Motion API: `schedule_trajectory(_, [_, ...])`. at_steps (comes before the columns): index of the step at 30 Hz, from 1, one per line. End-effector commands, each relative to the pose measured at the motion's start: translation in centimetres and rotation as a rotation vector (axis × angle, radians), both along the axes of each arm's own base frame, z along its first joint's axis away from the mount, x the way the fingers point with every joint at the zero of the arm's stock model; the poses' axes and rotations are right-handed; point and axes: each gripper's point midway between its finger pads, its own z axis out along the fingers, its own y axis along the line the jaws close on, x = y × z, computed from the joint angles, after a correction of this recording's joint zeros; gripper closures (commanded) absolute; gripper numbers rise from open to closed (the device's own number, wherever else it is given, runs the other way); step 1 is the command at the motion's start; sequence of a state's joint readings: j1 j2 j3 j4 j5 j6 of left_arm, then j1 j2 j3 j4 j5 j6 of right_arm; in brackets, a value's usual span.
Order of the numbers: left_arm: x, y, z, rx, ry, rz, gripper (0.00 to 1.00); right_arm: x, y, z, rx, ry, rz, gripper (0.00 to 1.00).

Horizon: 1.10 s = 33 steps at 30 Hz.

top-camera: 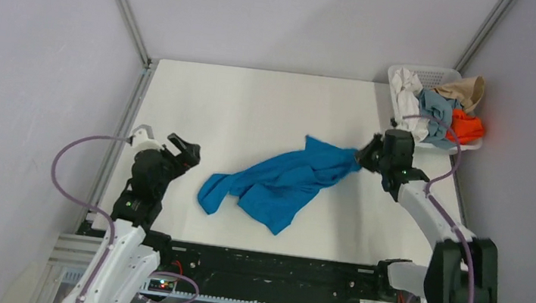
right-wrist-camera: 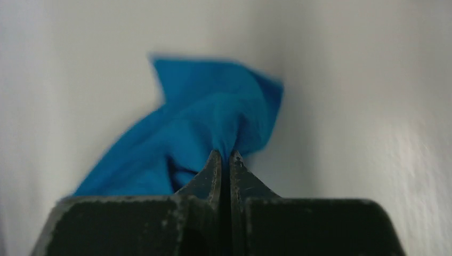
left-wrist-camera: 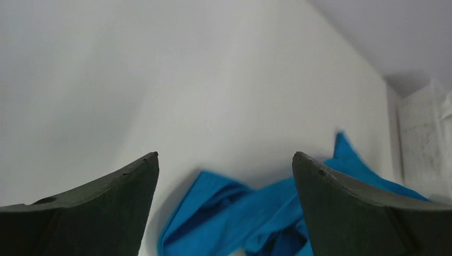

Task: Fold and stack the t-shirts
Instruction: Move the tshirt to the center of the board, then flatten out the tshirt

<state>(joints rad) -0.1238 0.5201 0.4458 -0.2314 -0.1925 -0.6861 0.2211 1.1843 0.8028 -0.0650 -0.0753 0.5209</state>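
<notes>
Nearest the right wrist lens, at bottom centre: right gripper (right-wrist-camera: 224,156), both dark fingers pressed together, clamped on a bunched fold of the blue t-shirt (right-wrist-camera: 213,117). Cloth fanning up and to the left from the pinch, blurred at its edges.

Nearest the left wrist lens: left gripper (left-wrist-camera: 225,154), fingers spread wide at lower left and lower right of the frame, white table (left-wrist-camera: 133,96) and blue cloth showing between them, nothing held. Beyond, in the lower middle and lower right, rumpled blue cloth lying on the surface, apart from both fingers.

From the top view: blue t-shirt sprawled in a crumpled diagonal band across the middle of the table, lower end toward centre-left, upper end toward centre-right, caught there in the right gripper. Most of the shirt resting on the table; gripped end lifted or not, cannot tell. Left gripper left of centre, near the shirt's lower end, not touching it.

Upper right corner of the top view: white lattice basket (top-camera: 442,71) at the table's far right edge, holding a heap of other shirts. White t-shirt (top-camera: 408,95) on the left, grey-blue t-shirt (top-camera: 437,110) in the middle, tan t-shirt (top-camera: 466,90) at the upper right, orange t-shirt (top-camera: 467,127) at the right rim.
</notes>
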Motion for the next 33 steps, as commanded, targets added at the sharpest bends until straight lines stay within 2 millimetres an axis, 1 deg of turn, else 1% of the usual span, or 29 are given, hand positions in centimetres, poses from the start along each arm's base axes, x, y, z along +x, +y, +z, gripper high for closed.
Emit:
schedule_trajectory(1, [-0.6, -3.3, -4.1, -0.089, 0.158, -0.150, 0.02, 0.0, -4.8, -5.1, -0.071, 0.147, -0.160, 0.90])
schedule_trajectory(2, [-0.8, -3.9, -5.3, -0.097, 0.203, -0.175, 0.02, 0.1, -5.9, -4.8, -0.111, 0.137, -0.214, 0.80])
schedule_trajectory(3, [-1.1, -4.5, -5.9, -0.104, 0.227, -0.201, 0.02, -0.1, -6.4, -4.0, -0.142, 0.119, -0.228, 0.50])
schedule_trajectory(4, [-1.4, -5.2, -6.9, -0.102, 0.265, -0.227, 0.02, -0.2, -7.1, -3.5, -0.198, 0.105, -0.268, 0.29])
schedule_trajectory(5, [-1.6, -5.5, -7.4, -0.097, 0.284, -0.233, 0.02, -0.5, -7.4, -2.2, -0.217, 0.072, -0.282, 0.07])
schedule_trajectory(6, [-2.1, -6.3, -8.2, -0.090, 0.318, -0.262, 0.02, -0.9, -7.6, -1.4, -0.264, 0.059, -0.300, 0.04])
schedule_trajectory(7, [-2.2, -6.5, -8.6, -0.077, 0.329, -0.260, 0.02, -1.4, -7.7, -0.2, -0.277, 0.030, -0.312, 0.02])
schedule_trajectory(8, [-2.7, -7.4, -9.2, -0.059, 0.357, -0.290, 0.02, -2.0, -7.6, 0.1, -0.322, 0.025, -0.313, 0.01])
schedule_trajectory(9, [-2.8, -7.3, -9.7, -0.037, 0.375, -0.281, 0.02, -2.6, -7.7, 1.0, -0.337, 0.003, -0.325, 0.01])
schedule_trajectory(10, [-3.4, -8.1, -10.1, -0.020, 0.395, -0.305, 0.02, -3.4, -6.7, 0.9, -0.354, 0.013, -0.291, 0.01])
schedule_trajectory(11, [-3.6, -8.0, -10.8, 0.000, 0.419, -0.290, 0.02, -4.0, -5.8, 1.3, -0.353, 0.000, -0.261, 0.00])
schedule_trajectory(12, [-3.9, -8.5, -11.1, 0.001, 0.433, -0.301, 0.02, -4.7, -5.4, 0.8, -0.365, 0.015, -0.234, 0.01])
schedule_trajectory(13, [-4.1, -8.5, -11.8, 0.005, 0.458, -0.288, 0.02, -5.1, -4.4, 0.9, -0.355, 0.009, -0.190, 0.01])
schedule_trajectory(14, [-4.2, -8.6, -12.0, 0.015, 0.469, -0.288, 0.02, -5.5, -4.0, 0.4, -0.362, 0.018, -0.159, 0.01])
schedule_trajectory(15, [-4.4, -8.6, -12.6, 0.024, 0.495, -0.287, 0.02, -6.0, -3.1, -0.2, -0.352, 0.026, -0.111, 0.01])
schedule_trajectory(17, [-4.7, -8.5, -13.5, 0.042, 0.531, -0.281, 0.02, -6.4, -2.4, -1.0, -0.328, 0.040, -0.075, 0.01])
schedule_trajectory(20, [-5.2, -7.6, -15.0, 0.072, 0.588, -0.241, 0.02, -6.5, -1.7, -1.9, -0.316, 0.051, -0.042, 0.01])
schedule_trajectory(24, [-5.2, -7.4, -16.0, 0.109, 0.638, -0.237, 0.02, -6.1, -1.4, -3.1, -0.326, 0.080, -0.030, 0.01])
schedule_trajectory(26, [-4.9, -7.7, -16.1, 0.138, 0.656, -0.253, 0.02, -5.8, -1.4, -3.6, -0.334, 0.091, -0.034, 0.01])
schedule_trajectory(29, [-5.1, -8.4, -16.4, 0.215, 0.688, -0.287, 0.02, -5.2, -1.4, -4.4, -0.346, 0.104, -0.043, 0.01])
schedule_trajectory(30, [-5.4, -9.1, -16.6, 0.250, 0.710, -0.318, 0.02, -5.0, -1.6, -4.5, -0.352, 0.103, -0.055, 0.01])
schedule_trajectory(31, [-5.4, -9.2, -16.6, 0.276, 0.716, -0.320, 0.02, -4.9, -1.7, -4.7, -0.356, 0.108, -0.062, 0.00])
schedule_trajectory(32, [-5.8, -9.8, -16.9, 0.311, 0.744, -0.345, 0.02, -4.7, -1.8, -4.6, -0.358, 0.104, -0.074, 0.01])
schedule_trajectory(33, [-5.9, -9.9, -17.0, 0.336, 0.754, -0.345, 0.00, -4.6, -1.9, -4.8, -0.359, 0.106, -0.078, 0.01])
